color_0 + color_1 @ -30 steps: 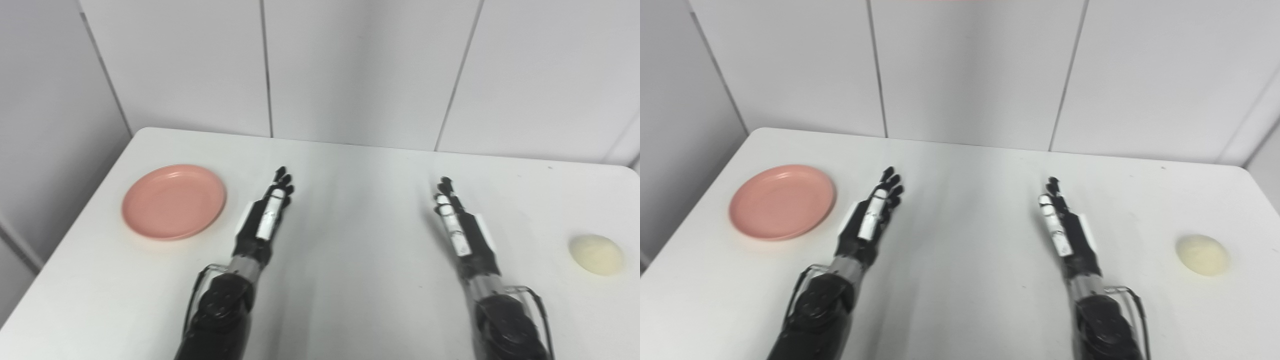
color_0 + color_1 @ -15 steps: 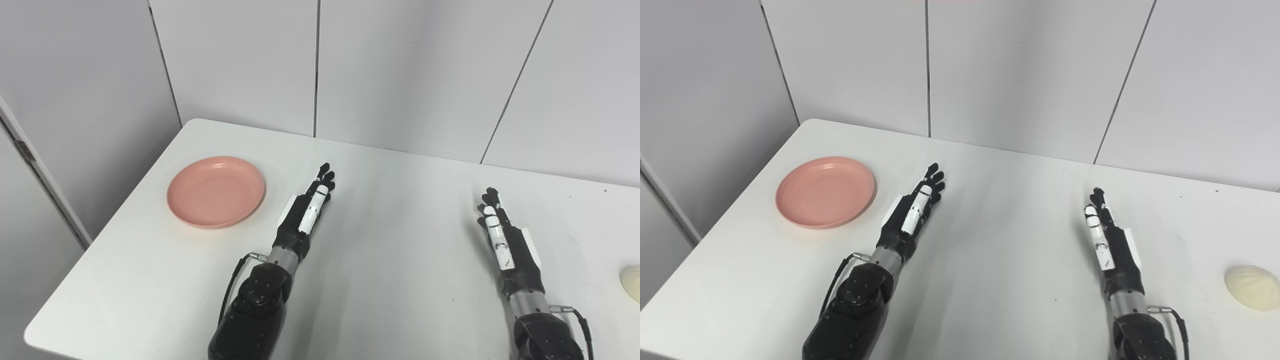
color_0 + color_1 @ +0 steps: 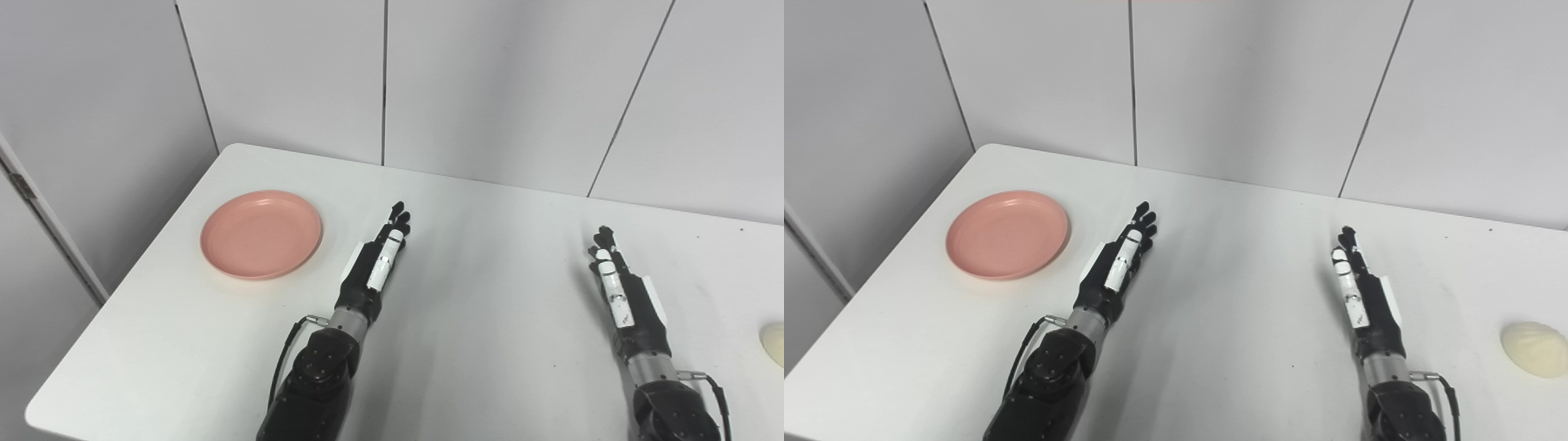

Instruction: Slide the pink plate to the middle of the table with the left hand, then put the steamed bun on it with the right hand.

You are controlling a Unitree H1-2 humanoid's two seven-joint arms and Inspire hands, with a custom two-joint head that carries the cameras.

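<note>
The pink plate (image 3: 261, 234) lies bare on the left side of the white table (image 3: 490, 343), near its left edge. The left hand (image 3: 376, 263) is stretched flat, fingers straight and close together, holding nothing, just right of the plate and apart from it. The right hand (image 3: 1363, 294) is stretched out the same way, holding nothing. The bun (image 3: 1534, 349) sits on the table's far right, well apart from the right hand.
</note>
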